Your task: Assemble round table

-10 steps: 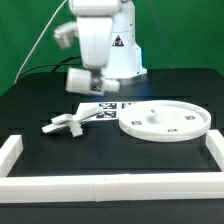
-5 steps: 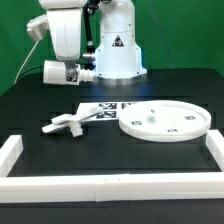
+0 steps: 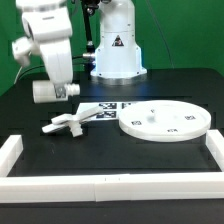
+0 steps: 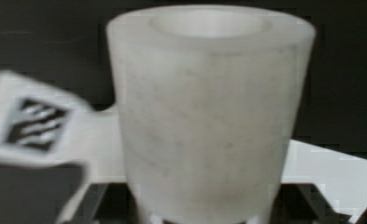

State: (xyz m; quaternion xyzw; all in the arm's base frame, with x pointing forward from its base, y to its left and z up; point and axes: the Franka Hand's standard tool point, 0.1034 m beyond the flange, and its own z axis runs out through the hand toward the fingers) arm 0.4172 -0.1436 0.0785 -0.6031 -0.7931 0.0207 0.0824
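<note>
Pincer (image 4: 205, 205) is clamped on the short cylindrical leg (image 4: 206, 100), gripping it near one end while the rest of the leg runs toward the wrist camera. In the exterior view the arm (image 3: 48, 40) hangs clear of the black tabletop (image 3: 40, 165) at that view's left, so the leg is held in the air. Below it, not touching, the small cross-shaped foot (image 3: 68, 124) lies just beside the marker board (image 3: 105, 108). The large round disc (image 3: 163, 121) lies flat toward the exterior view's right, well apart from the pincer.
</note>
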